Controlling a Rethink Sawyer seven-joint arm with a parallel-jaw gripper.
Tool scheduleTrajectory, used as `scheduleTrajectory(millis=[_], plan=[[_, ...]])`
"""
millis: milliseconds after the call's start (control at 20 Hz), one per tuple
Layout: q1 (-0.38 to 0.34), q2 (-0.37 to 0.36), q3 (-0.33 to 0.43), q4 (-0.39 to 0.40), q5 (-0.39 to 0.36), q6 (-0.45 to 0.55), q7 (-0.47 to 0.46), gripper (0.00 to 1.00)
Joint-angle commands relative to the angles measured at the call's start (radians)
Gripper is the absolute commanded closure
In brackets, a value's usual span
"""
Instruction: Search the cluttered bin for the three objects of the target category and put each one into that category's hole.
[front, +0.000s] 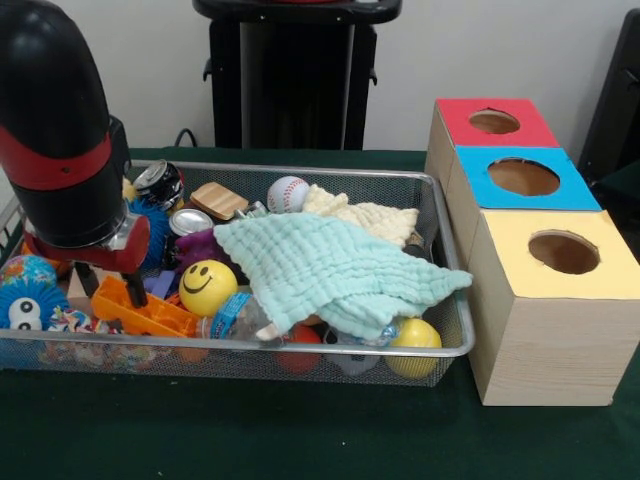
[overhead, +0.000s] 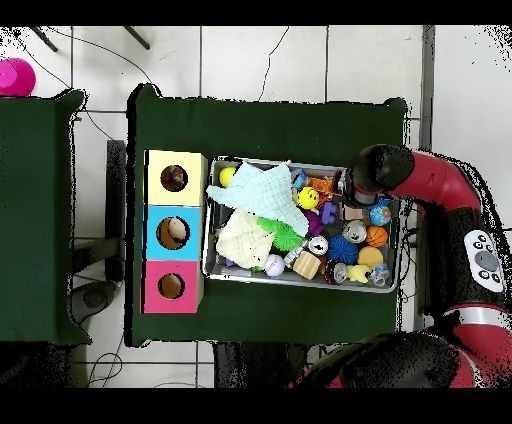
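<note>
The wire mesh bin (front: 300, 346) is full of toys; it also shows in the overhead view (overhead: 300, 283). My gripper (front: 110, 288) is down in the bin's left end, fingers apart, straddling an orange plastic toy (front: 145, 312). Beside it lie a yellow smiley ball (front: 207, 287), a purple toy (front: 200, 246) and a blue spiky ball (front: 25, 305). A mint cloth (front: 330, 268) covers the middle; a yellow ball (front: 415, 335) peeks out under it. The hole (front: 563, 252) in the yellow-topped box is at the right, but at the left in the overhead view (overhead: 173, 178).
A baseball (front: 288, 194), a cream cloth (front: 365, 215), a wooden block (front: 218, 200) and two cans (front: 160, 183) lie at the bin's back. The blue-topped box (front: 523, 177) and the red-topped box (front: 494, 122) stand behind the yellow one. My arm (overhead: 420, 180) reaches over the bin's end.
</note>
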Motion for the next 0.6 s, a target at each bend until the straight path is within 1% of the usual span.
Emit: scheduleTrajectory(millis=[50, 150, 250, 350, 450, 600], plan=[[0.012, 0.022, 0.013, 0.036, -0.091, -0.158, -0.137, 1.0], [0.014, 0.013, 0.013, 0.049, -0.101, -0.196, -0.127, 1.0], [0.014, -0.002, 0.018, 0.064, -0.09, -0.187, -0.123, 1.0], [0.013, -0.033, 0.018, 0.102, -0.073, -0.173, -0.115, 1.0], [0.017, -0.1, 0.012, 0.172, -0.043, -0.142, -0.088, 1.0], [0.024, -0.243, 0.014, 0.307, 0.031, -0.072, -0.033, 1.0]])
